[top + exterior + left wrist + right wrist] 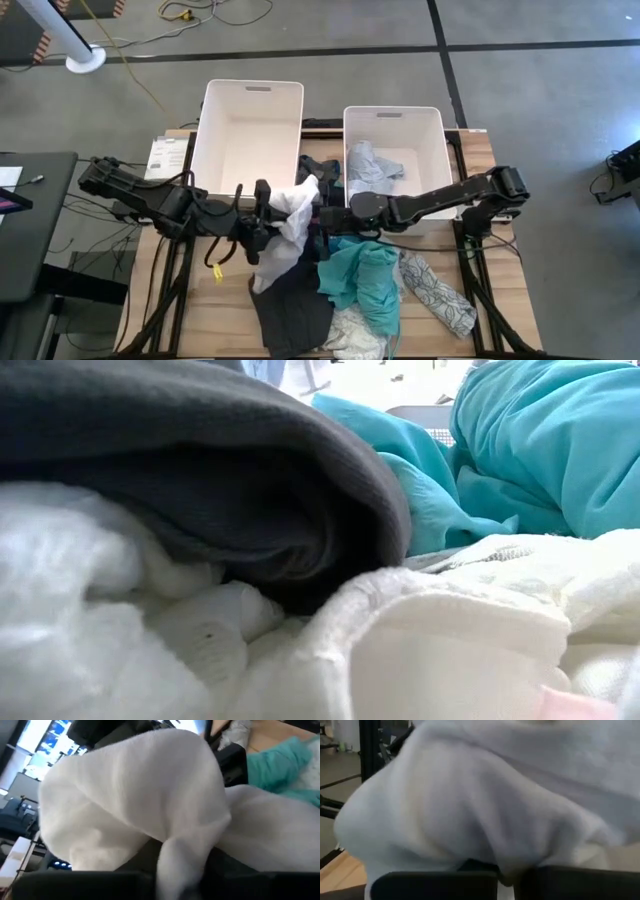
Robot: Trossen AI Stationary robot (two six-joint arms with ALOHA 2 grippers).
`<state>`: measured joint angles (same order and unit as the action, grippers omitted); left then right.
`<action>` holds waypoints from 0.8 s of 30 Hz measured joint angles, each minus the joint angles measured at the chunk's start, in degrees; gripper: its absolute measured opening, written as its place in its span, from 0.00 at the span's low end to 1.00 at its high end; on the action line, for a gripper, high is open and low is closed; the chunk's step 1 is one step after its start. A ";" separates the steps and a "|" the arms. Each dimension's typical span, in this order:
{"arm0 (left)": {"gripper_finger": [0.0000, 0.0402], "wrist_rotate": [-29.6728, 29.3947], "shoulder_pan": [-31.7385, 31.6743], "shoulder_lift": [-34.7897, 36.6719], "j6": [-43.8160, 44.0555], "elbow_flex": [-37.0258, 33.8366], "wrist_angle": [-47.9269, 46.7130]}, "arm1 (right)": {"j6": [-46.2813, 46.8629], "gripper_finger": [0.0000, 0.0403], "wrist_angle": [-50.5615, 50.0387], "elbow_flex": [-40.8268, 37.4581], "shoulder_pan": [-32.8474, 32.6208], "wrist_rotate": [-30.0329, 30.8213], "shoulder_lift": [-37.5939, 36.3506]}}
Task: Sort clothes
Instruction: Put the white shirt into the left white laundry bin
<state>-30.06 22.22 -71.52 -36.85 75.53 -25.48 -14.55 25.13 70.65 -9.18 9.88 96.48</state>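
A white garment [293, 213] hangs bunched above the middle of the table between my two grippers. It fills the left wrist view [140, 795] and the right wrist view [470, 805]. My left gripper [267, 228] is slightly open at its left side, and my right gripper [322, 215] is shut on its right side. Below lies a pile of clothes: a black garment [290, 312], a teal one [360, 280], a patterned white one [437, 292] and a cream one [355, 337]. My left gripper has a gathered fold of the white garment [176, 857] between its two fingers, coming nearly level from the table's left. The cloth billows out beyond the fingers, and its lower end [268, 275] hangs down onto the black garment. My right gripper pinches a bunched part of the same garment [506, 872] between its two fingers, coming level from the table's right. The cloth bulges out past the fingers and hides the fingertips. This side of the garment is lifted clear of the pile.
Two white bins stand at the table's far edge. The left bin [215, 150] has nothing in it, and the right bin [430, 135] holds a pale patterned garment [372, 165]. In the low view, dark cloth [200, 470], teal cloth [520, 450] and cream cloth [420, 650] fill the foreground.
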 joint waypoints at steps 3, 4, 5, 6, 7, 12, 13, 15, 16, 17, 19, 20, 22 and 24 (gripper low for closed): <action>0.32 -4.33 -0.09 -0.01 -0.35 0.00 2.79 | -0.26 0.03 -0.09 0.02 0.08 0.19 -1.00; 0.36 -6.36 -0.06 0.30 -0.75 0.00 3.69 | -0.34 0.03 -0.09 0.02 0.10 0.30 -1.45; 0.39 -8.03 0.12 0.59 -1.20 0.00 4.38 | -0.36 0.03 -0.09 0.06 0.13 0.55 -1.96; 0.43 -9.22 0.31 1.01 -1.57 0.12 4.70 | -0.57 0.03 -0.14 0.11 0.17 0.84 -2.53; 0.46 -10.13 0.43 1.35 -1.81 0.52 4.68 | -0.99 0.03 -0.34 0.14 0.17 1.17 -3.11; 0.59 -12.97 1.72 3.64 -1.43 2.79 3.91 | -2.95 0.01 -1.15 0.22 0.01 2.02 -6.42; 0.60 -13.64 2.11 4.30 -1.42 3.06 3.54 | -3.37 0.01 -1.18 0.22 0.05 2.04 -7.06; 0.62 -15.42 2.82 5.69 -1.43 3.34 3.03 | -3.90 0.01 -1.23 0.22 0.45 2.04 -8.34; 0.63 -16.70 3.07 6.29 -1.39 3.34 2.58 | -4.07 0.01 -1.33 0.22 0.74 2.04 -9.01; 0.63 -17.77 3.19 6.88 -1.33 3.34 1.92 | -4.22 0.01 -1.34 0.22 1.11 2.04 -9.64; 0.64 -19.29 3.20 7.96 -0.84 3.34 -0.18 | -4.86 0.01 -1.23 0.22 2.06 2.02 -10.74; 0.63 -20.00 3.17 8.42 -0.29 3.34 -1.09 | -5.08 0.01 -1.06 0.22 2.62 2.02 -11.20; 0.63 -21.93 2.84 9.16 0.77 3.34 -1.57 | -5.12 0.01 -0.49 0.22 4.12 0.95 -11.86; 0.63 -22.90 2.17 9.69 1.30 3.34 -1.59 | -4.55 0.01 0.64 0.22 5.86 -1.23 -12.30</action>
<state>-52.96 24.38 -61.83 -35.55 78.87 -27.07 -19.10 25.77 70.87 -3.32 8.65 84.18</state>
